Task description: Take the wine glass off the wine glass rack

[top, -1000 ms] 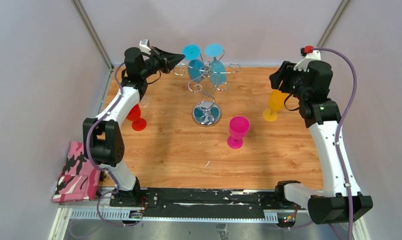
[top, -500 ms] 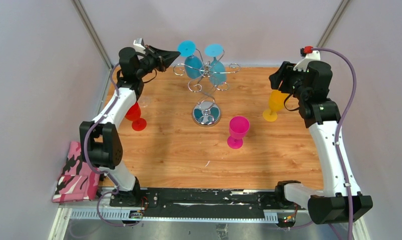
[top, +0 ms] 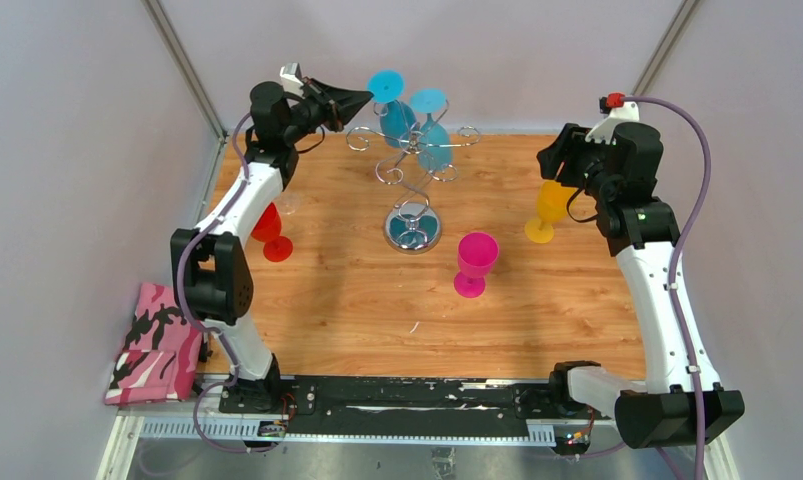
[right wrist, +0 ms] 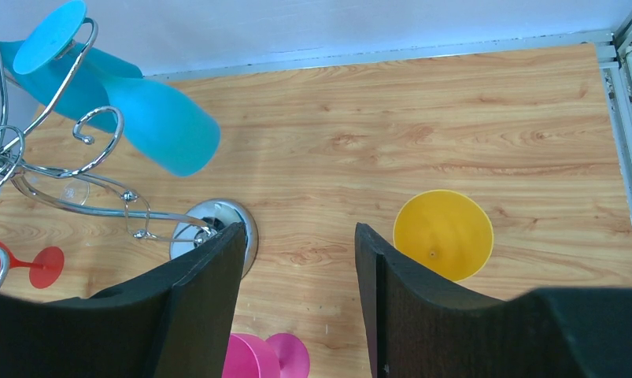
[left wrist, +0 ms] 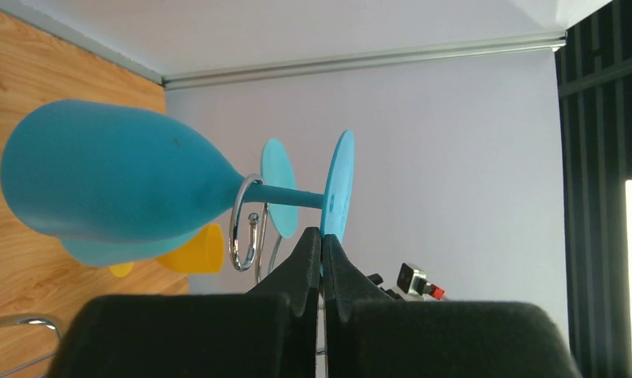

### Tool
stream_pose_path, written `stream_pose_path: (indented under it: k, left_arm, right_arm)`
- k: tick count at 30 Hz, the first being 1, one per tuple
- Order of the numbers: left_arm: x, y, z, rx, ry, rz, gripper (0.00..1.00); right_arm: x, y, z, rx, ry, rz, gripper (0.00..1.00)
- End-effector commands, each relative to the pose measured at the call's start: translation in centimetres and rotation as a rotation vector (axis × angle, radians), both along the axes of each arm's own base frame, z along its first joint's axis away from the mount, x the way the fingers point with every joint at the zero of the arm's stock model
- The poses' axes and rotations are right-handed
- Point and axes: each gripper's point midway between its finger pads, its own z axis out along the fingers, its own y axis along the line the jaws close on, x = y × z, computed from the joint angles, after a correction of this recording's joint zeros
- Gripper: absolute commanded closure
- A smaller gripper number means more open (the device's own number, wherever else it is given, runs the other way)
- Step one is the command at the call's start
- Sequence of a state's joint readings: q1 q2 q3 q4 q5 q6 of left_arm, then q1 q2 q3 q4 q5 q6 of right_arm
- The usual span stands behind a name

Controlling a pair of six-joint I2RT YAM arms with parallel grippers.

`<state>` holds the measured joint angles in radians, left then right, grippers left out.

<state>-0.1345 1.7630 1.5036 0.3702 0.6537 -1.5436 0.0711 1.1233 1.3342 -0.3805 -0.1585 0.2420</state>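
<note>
The wine glass rack (top: 411,160), chrome wire with a round mirrored base (top: 412,229), stands at the back middle of the table. Two blue glasses hang on it upside down. My left gripper (top: 367,96) is shut on the edge of the round foot (left wrist: 338,189) of the left blue wine glass (top: 396,120). That glass's stem lies in a chrome ring (left wrist: 245,224), and its bowl (left wrist: 108,185) tilts slightly to the right. My right gripper (right wrist: 297,228) hangs open and empty over the table, between the rack base (right wrist: 194,218) and a yellow glass (right wrist: 444,234).
The second blue glass (top: 434,146) hangs on the rack's right side. A red glass (top: 270,232), a pink glass (top: 475,262) and the yellow glass (top: 549,210) stand upright on the wooden table (top: 357,310). A pink camouflage cloth (top: 157,345) lies off the table's left edge.
My left gripper, pinching the blue glass's foot, has swung left and then back right and higher. The glass has tilted and shifted on its rack arm. The right arm has not moved.
</note>
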Motion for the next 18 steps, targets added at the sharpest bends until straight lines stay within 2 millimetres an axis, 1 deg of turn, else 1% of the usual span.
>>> stream_pose_path:
  k: [1,6,11,15,18]
  left_arm:
    - [-0.2,-1.3,0.9,-0.009,-0.032,-0.037,1.0]
    - [-1.4,-1.9,0.7,-0.001,-0.032,-0.057,1.0]
    - [-3.5,-1.5,0.2,0.022,-0.039,-0.057,1.0]
    - [-5.0,-1.0,-1.1,0.044,-0.028,-0.051,1.0]
    - [-5.9,-0.3,-1.5,0.057,-0.032,-0.038,1.0]
  right_arm:
    - [-0.2,-0.2,0.7,0.012,-0.03,-0.005,0.42]
    - [-0.1,-0.3,0.6,0.011,-0.029,-0.006,0.42]
    - [0.0,-0.3,0.5,0.015,-0.028,-0.003,0.42]
    - [0.0,-0.2,0.4,0.02,-0.024,0.001,0.42]
    - [-0.1,0.0,0.4,0.025,-0.024,0.008,0.41]
